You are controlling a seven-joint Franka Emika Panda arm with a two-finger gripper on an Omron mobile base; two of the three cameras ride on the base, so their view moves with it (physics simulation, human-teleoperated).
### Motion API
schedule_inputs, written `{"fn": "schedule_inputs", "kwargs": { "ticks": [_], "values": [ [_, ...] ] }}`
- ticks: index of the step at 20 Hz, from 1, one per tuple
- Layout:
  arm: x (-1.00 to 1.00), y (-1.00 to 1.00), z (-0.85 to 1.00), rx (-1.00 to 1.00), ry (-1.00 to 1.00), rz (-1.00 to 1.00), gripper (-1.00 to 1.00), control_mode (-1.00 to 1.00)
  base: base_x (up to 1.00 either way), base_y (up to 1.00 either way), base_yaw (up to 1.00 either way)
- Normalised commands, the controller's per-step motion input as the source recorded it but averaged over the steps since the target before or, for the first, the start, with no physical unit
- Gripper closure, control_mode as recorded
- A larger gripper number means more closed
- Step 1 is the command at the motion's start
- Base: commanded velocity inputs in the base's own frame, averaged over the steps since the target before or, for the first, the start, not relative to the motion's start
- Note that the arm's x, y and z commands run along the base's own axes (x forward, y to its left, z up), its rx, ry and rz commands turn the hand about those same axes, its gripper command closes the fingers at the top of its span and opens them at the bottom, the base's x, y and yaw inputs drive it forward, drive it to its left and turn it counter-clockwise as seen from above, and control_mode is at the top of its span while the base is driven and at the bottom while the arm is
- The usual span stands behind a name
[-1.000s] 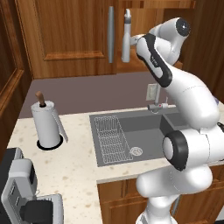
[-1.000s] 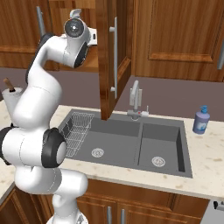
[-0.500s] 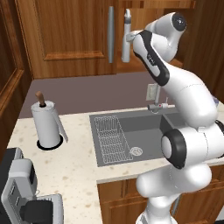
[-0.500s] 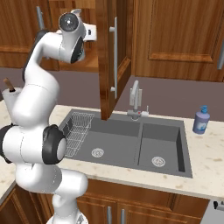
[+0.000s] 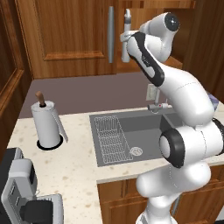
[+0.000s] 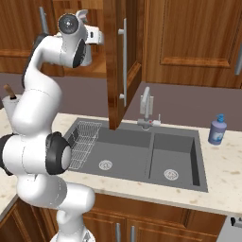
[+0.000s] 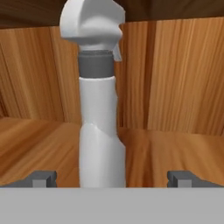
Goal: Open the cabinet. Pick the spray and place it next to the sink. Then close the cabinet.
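A wooden kitchen with a speckled cream counter (image 5: 74, 170) runs under brown wall cupboards, and the arm reaches up into the opened cabinet (image 6: 116, 61). In the hand view the two dark fingertips (image 7: 43, 178) stand spread wide at the bottom, one on each side of the spray (image 7: 99, 100), with bare shelf showing between each tip and the bottle; nothing is pinched. The spray, a white bottle with a grey collar and a white trigger head, stands upright on the wooden shelf floor straight ahead of the gripper (image 7: 112, 179), a little nearer the left tip than the right. Behind it the cabinet's plank back wall closes the space, and a dark top edge sits just over the trigger head, so headroom is slight while there is open shelf to both sides. From the left base view the spray (image 5: 127, 37) stands just inside the cabinet's front edge, right of the closed door with its grey bar handle (image 5: 111, 34), touching-close to the hand. From the right base view the swung-out door (image 6: 124, 66) juts edge-on toward the camera, beside the hand and above the sink (image 6: 142, 153). Below, the dark double-basin sink holds a wire rack (image 6: 85, 142) in its left basin, the chrome faucet (image 6: 146, 108) at its back rim. Farther off, a blue soap bottle (image 6: 217, 130) stands on the counter right of the sink, and a paper towel roll (image 5: 46, 124) left of it.
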Motion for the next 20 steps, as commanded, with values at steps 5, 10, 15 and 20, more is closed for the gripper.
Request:
{"fn": "schedule_inputs", "kwargs": {
  "ticks": [5,10,15,20],
  "values": [
    [0.3,0.0,-0.06,0.0,0.0,0.0,-1.0,-1.0,0.0,0.0,0.0],
    [0.31,0.0,-0.07,0.0,0.0,0.0,-1.0,-1.0,0.0,0.0,0.0],
    [0.24,0.0,-0.04,0.0,0.0,0.0,-1.0,-1.0,0.0,0.0,0.0],
    [0.24,-0.02,-0.06,0.0,0.0,0.0,1.0,-1.0,0.0,0.0,0.0]
  ]
}}
